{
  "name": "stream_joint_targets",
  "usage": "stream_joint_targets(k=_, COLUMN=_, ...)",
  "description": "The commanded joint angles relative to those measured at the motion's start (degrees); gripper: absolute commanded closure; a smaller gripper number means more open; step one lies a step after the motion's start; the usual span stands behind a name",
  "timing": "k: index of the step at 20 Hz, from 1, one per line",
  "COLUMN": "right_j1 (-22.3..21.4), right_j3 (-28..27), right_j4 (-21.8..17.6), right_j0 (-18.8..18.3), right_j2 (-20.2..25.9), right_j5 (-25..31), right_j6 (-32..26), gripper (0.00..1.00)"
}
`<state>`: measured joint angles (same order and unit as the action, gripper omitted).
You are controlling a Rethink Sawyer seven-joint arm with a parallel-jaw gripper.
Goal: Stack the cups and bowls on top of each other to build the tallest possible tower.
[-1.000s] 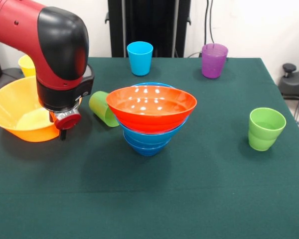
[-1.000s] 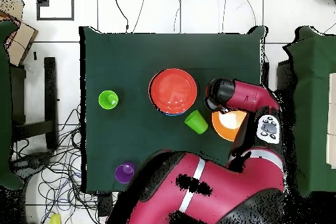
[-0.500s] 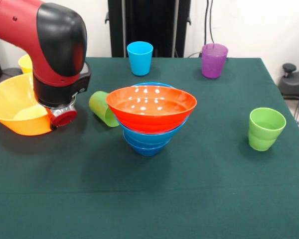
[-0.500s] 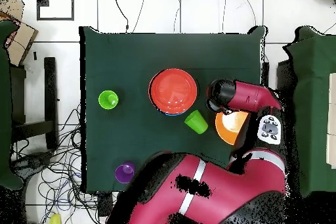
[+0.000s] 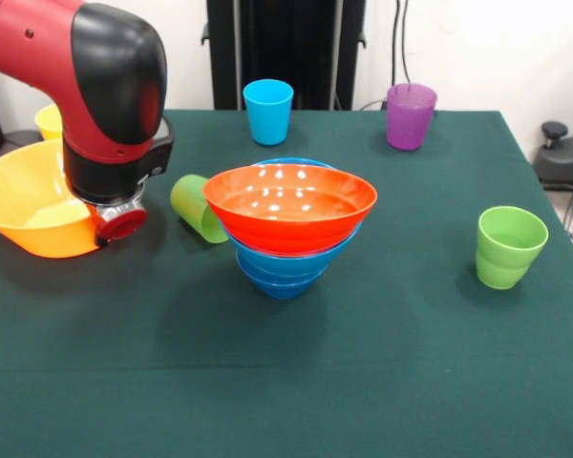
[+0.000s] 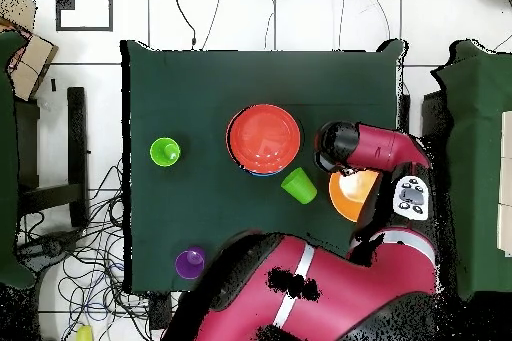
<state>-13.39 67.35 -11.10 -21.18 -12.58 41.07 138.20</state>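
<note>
gleaming orange-red bowl (image 5: 289,202) topping tower (image 5: 286,258)

The table (image 5: 382,382) wears a plain dark green cloth. On it the tower (image 5: 289,229) shows an orange-red bowl (image 5: 289,202) on top of glossy blue bowls (image 5: 285,267). A yellow-orange bowl (image 5: 24,205) sits by the red and black arm (image 5: 95,86), with a yellow cup (image 5: 50,121) behind it. Other cups are light blue (image 5: 268,111), translucent purple (image 5: 410,115) and two green ones (image 5: 509,246), one lying on its side (image 5: 198,207).
</note>
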Motion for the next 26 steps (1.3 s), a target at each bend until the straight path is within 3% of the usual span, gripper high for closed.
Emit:
stream_joint_targets(k=1, right_j1=2.6, right_j3=3.4, right_j4=-3.3, right_j0=-1.4, right_j2=8.5, right_j5=-2.7, right_j6=-9.0, gripper=1.0)
stream_joint_targets(k=26, right_j1=-1.9, right_j3=-3.4, right_j4=-1.6, right_j0=1.9, right_j2=7.4, right_j5=11.4, right_j6=-10.2, gripper=1.0)
